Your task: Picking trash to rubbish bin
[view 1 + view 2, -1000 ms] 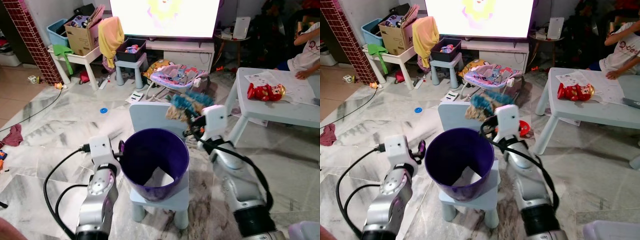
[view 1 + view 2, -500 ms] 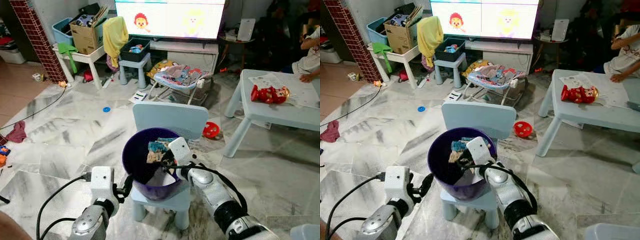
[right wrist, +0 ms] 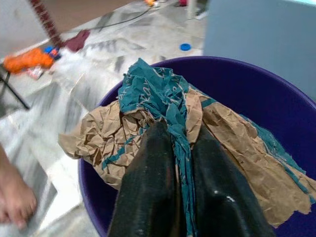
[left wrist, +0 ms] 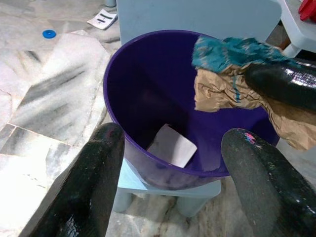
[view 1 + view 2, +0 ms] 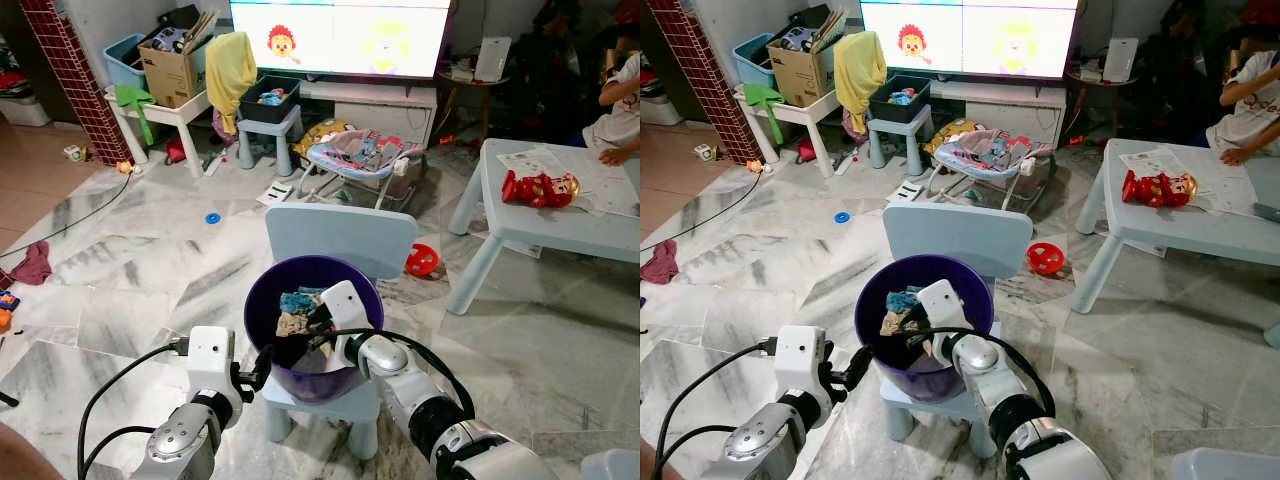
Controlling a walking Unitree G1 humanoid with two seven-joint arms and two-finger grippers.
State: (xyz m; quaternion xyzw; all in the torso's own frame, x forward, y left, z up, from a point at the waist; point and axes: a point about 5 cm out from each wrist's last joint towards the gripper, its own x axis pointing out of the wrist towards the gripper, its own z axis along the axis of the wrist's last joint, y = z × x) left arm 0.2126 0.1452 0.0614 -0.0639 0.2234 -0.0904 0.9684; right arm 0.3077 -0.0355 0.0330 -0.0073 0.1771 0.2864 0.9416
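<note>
A purple rubbish bin stands on the seat of a light blue child's chair. My right gripper is just above the bin's mouth, shut on a crumpled wad of brown paper and teal wrapping, which hangs above the rim. A flat white scrap lies on the bin's bottom. My left gripper is open, low and just outside the bin's left wall, with its fingers spread toward the bin and touching nothing.
A light blue table with a red toy stands at the right, a person seated behind it. A red ball and a baby bouncer lie beyond the chair. A bare foot is near the bin.
My right gripper came down with the trash from above the chair back to just over the bin. The left gripper shifted beside the bin.
</note>
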